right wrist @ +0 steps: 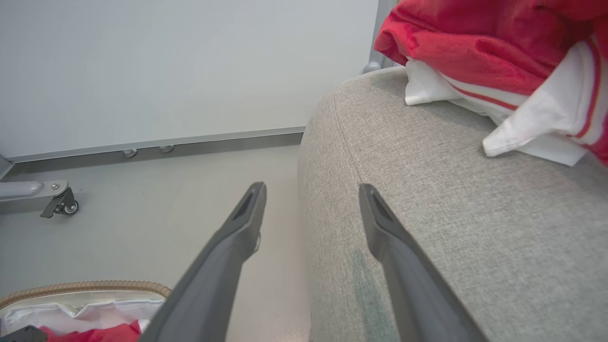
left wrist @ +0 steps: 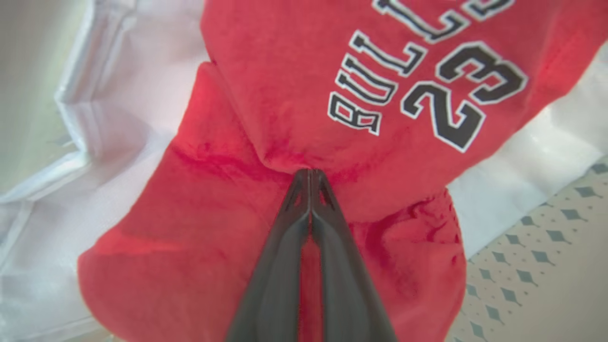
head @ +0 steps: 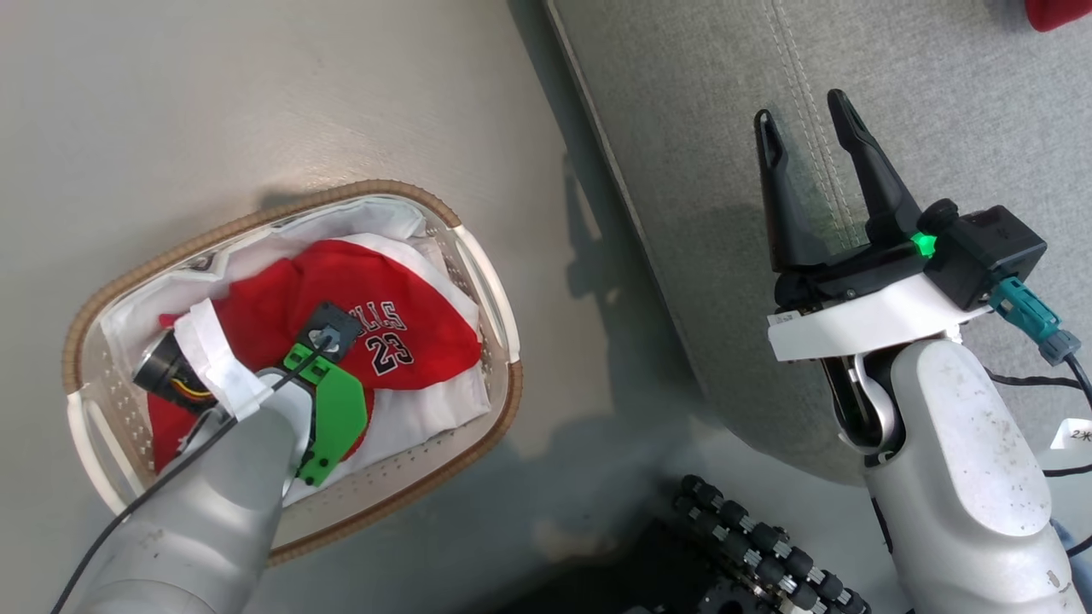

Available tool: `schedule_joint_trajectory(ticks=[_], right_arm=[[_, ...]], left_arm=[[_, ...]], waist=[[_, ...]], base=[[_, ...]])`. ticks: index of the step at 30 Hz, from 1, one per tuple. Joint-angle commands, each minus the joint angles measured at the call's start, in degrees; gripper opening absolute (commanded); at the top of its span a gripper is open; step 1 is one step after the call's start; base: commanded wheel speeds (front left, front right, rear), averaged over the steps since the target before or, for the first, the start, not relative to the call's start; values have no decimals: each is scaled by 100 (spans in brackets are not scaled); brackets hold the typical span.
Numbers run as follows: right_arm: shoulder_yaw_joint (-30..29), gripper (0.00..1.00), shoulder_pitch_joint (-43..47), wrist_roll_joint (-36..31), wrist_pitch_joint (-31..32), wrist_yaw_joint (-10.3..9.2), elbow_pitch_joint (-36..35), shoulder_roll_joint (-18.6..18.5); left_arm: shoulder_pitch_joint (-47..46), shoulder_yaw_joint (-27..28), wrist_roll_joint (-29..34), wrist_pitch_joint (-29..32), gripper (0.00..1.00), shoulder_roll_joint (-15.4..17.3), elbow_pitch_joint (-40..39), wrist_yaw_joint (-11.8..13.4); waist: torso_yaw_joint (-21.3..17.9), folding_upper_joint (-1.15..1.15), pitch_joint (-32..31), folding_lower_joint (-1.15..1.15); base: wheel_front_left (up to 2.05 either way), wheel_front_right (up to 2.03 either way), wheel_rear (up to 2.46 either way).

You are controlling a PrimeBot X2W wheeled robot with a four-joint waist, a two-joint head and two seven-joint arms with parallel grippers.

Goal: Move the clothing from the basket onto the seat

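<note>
A test lab is suggested by a plain white panel wall (right wrist: pixel 190 61) and braked metal caster (right wrist: pixel 62 205) beyond the right gripper (right wrist: pixel 311 189).

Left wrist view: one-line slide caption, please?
Left gripper shut on a fold of the soft red "BULLS 23" garment over the white cloth liner.

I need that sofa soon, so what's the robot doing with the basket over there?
The robot's left gripper is down in the basket, shut on a fold of the red Bulls jersey. Its right gripper hangs open and empty above the edge of the grey sofa seat. Another red-and-white garment already lies on the seat, while the jersey is not yet lifted out.
</note>
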Motion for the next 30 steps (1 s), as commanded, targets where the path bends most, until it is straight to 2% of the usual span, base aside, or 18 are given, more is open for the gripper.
schedule_joint_trajectory(ticks=[1, 14, 20, 23, 30], right_arm=[[-37, 100, 23, -50, -12, -8, 13, -14], [-318, 100, 306, -416, -12, -8, 91, -14], [-496, 100, 522, -661, -12, -8, 153, -15], [-583, 100, 638, -791, -12, -8, 186, -15], [-767, 100, 949, -1075, -12, -8, 283, -16]], left_arm=[[104, -2, -39, -109, 0, -39, -19, -29], [495, -8, -311, -1207, 0, -330, -237, -97], [795, 67, -512, -1561, 0, -418, -612, -109], [1006, 103, -589, -1628, 0, -410, -999, -75], [1787, 361, -710, -1634, 0, -170, -2794, 58]], waist=[[112, 0, -143, 0], [548, 0, -899, 0], [790, 0, -1415, 0], [919, 0, -1683, 0], [1256, 0, -2383, 0]], base=[[0, 0, 0], [0, 0, 0], [0, 0, 0], [0, 0, 0], [0, 0, 0]])
